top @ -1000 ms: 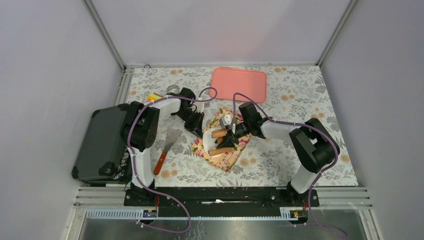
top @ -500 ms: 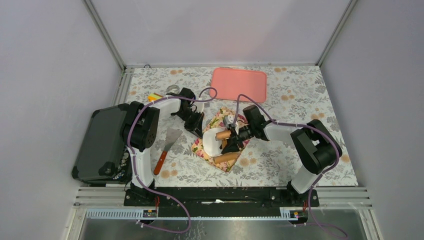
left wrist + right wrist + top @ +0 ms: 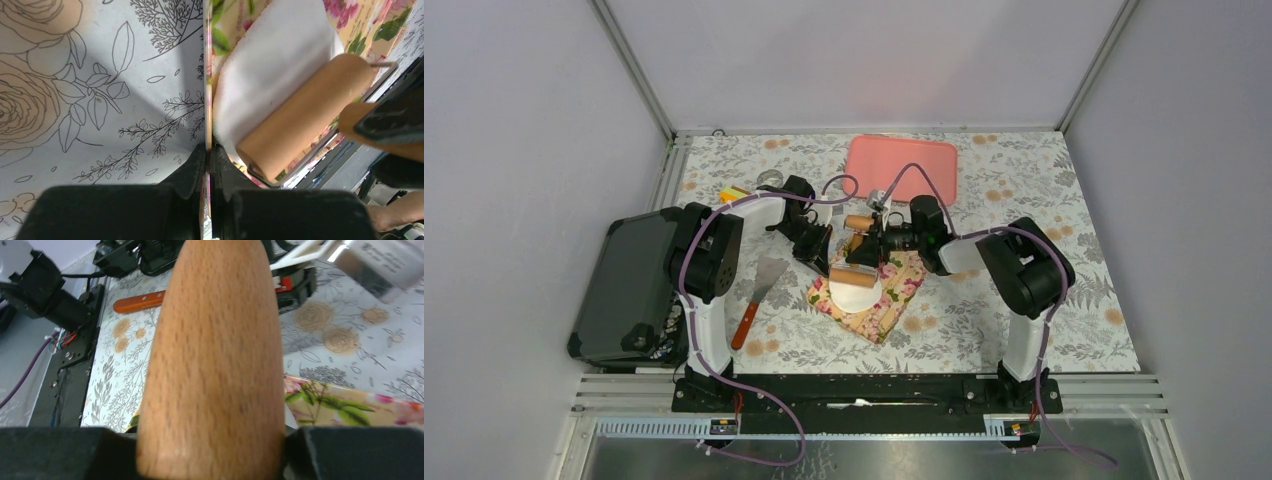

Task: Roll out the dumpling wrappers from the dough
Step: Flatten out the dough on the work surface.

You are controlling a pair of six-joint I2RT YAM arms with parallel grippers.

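White dough — wooden roller atop

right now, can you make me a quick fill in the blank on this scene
1. The roller sits on the edge of the flat white ___.
2. The left gripper is shut on the edge of the floral ___.
3. The right gripper is shut on the roller's wooden ___.
4. The tray is coloured ___.

Missing words: dough; mat; handle; pink
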